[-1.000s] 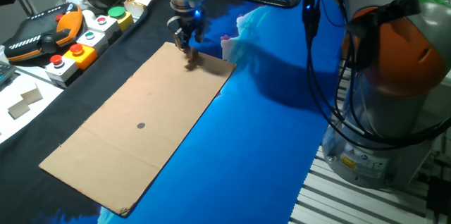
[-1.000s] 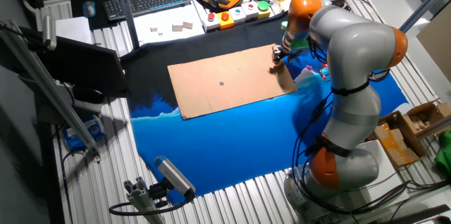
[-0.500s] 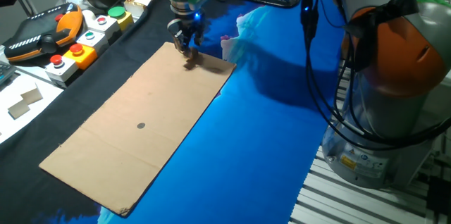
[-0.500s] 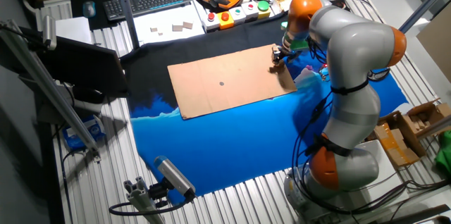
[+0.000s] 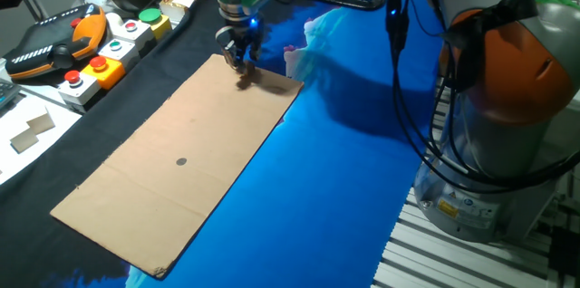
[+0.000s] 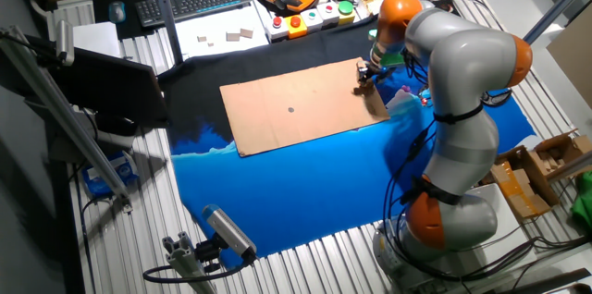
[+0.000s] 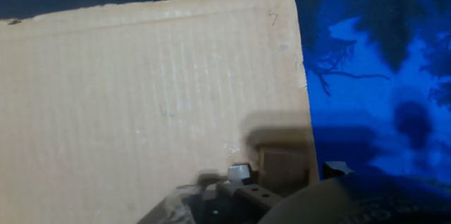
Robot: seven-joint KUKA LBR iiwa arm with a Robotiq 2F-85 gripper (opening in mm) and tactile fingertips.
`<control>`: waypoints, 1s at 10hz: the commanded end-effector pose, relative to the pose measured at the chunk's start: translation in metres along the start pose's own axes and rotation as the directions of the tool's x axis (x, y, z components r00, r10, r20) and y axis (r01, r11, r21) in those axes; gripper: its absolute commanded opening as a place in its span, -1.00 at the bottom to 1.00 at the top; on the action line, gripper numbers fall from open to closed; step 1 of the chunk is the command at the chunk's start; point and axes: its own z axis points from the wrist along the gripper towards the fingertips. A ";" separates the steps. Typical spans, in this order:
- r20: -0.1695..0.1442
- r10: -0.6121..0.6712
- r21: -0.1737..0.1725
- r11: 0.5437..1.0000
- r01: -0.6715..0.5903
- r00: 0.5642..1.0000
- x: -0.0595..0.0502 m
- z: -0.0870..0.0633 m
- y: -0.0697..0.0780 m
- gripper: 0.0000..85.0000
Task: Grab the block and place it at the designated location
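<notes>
The block [image 7: 283, 167] lies between my pincer's [image 7: 282, 173] fingertips, near the cardboard's blue-side edge.

From the hand view I see the cube resting on the cardboard sheet [image 7: 141, 97], framed by one fingertip [image 7: 239, 173] on one side and the other at the sheet's edge; the jaws stand just wider than the cube, and I cannot tell whether they touch it. In one fixed view my pincer [image 5: 242, 60] hangs low over the sheet's far corner, by the blue cloth [image 5: 344, 170] on the desk. The designated location [image 5: 181, 162], a dark dot, sits well apart toward the sheet's other end; the other fixed view shows it too [image 6: 290, 109].
</notes>
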 end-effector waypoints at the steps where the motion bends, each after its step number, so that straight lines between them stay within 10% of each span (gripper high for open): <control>1: -0.001 -0.001 0.002 1.000 0.001 1.000 0.000 0.000 0.000 0.10; 6: -0.005 -0.027 -0.013 1.000 0.027 1.000 0.000 -0.004 0.002 -0.98; 10: -0.005 -0.032 0.003 0.999 0.032 0.999 -0.001 -0.023 0.021 -0.98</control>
